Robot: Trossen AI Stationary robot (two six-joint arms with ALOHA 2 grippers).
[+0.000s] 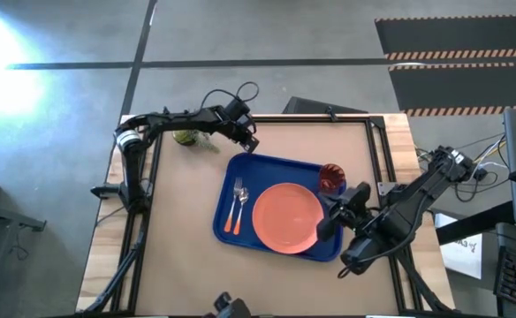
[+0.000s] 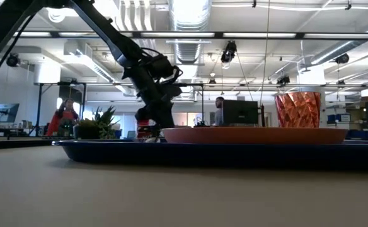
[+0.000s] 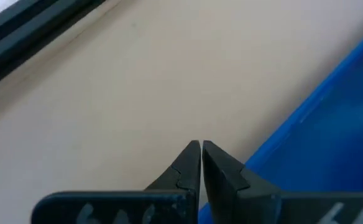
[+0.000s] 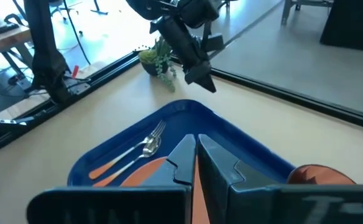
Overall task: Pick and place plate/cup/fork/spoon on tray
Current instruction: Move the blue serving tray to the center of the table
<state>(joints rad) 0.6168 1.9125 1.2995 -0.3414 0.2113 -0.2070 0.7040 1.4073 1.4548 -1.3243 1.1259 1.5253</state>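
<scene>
Right now the blue tray (image 1: 240,166) sits in the middle of the table and it's fully loaded. The salmon plate (image 1: 287,217) lies flat on the tray's right half, and the dark red cup (image 1: 331,177) stands upright in the tray's far right corner, just beside the plate. Over on the tray's left half, the fork (image 1: 237,205) and the spoon (image 1: 241,210) lie side by side, orange handles pointing toward the near edge, heads toward the far one.

And the left gripper (image 1: 251,142) hangs just off the tray's far left corner, over bare tabletop, fingers pressed tight together with nothing between them. A small potted plant (image 1: 185,137) stands behind it near the table's far left edge.

Meanwhile the right gripper (image 1: 325,223) hovers above the plate's right rim, its jaws also fully closed and empty, pointing across the tray.
</scene>
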